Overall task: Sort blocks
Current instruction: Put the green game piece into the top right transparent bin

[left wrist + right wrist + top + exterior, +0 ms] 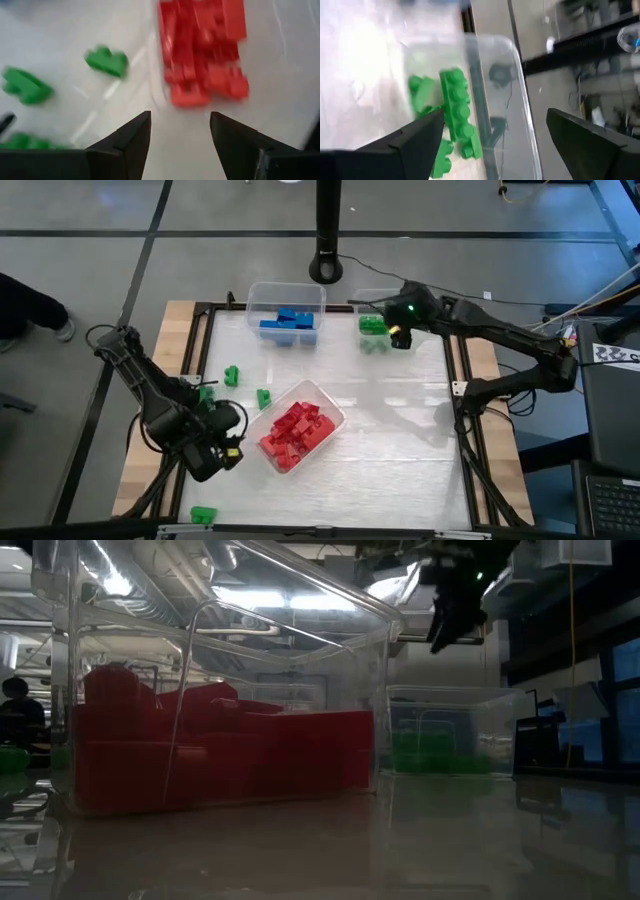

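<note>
R gripper [398, 332] hangs above the green bin [400, 294] at the far R of the table; jaws spread wide, nothing between them. Green bricks [456, 116] lie in the bin directly below in R wrist view, so this looks like a drop just made (judgement). Low view shows the R gripper [452, 625] well above the bin rim.

L gripper [215, 452] sits near the table's L front, just beside the red bin [337, 420]; jaws partly open, empty, pointing at bare table between the red bricks [202, 50] and loose green bricks [106, 61].

Blocks now: blue bricks [291, 321] in the blue bin [255, 292]; red ones heaped in the red bin; green still loose: two [231, 375] L of the red bin, one by the L arm, one [203, 515] at the front edge.

Risks (judgement):
- L gripper is close to the red bin wall; a sweep toward loose greens could nudge the bin or tip the heap, which stays below the rim.
- Green brick at the front edge: an off-centre pinch could push it off the table.
- Greens by the L arm are partly hid by it; a blind approach could miss or knock them.
- R arm withdrawing low could clip the green bin rim.
- Both arms going for the mid-table greens → collision.
</note>
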Tool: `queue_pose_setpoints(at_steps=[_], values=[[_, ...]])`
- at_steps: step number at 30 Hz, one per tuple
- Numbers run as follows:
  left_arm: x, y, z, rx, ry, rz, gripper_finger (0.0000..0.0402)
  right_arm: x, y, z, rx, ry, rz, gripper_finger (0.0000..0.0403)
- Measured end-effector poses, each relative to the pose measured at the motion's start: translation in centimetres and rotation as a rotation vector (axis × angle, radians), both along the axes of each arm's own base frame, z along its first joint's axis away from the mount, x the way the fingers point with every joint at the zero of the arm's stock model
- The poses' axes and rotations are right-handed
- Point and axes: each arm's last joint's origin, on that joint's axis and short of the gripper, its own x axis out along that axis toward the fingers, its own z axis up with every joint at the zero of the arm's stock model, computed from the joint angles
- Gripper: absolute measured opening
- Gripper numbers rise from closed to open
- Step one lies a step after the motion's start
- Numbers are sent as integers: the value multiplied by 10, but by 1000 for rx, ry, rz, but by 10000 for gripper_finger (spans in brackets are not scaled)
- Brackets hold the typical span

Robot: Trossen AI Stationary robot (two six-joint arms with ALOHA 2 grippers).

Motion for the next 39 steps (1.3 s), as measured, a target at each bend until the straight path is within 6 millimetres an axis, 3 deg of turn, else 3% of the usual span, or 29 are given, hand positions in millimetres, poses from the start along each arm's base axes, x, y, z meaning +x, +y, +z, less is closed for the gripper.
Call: queue_pose_setpoints(at_steps=[4,11,18,25,32,39], values=[[-7,-12,0,-89,20,-32,187,-2,25,10,-15,-32,93,353],[-18,-50,-3,-251,-46,-139,186,8,71,13,4,-57,271,353],[-21,-95,-29,-423,67,-153,187,14,123,11,59,-106,427,353],[-24,-132,-67,-477,223,-186,187,13,167,-15,48,-120,503,353],[-31,-148,-98,-449,392,-204,187,10,194,-39,40,-179,539,353],[-45,-153,-108,-411,471,-224,187,9,199,-42,18,-195,532,353]])
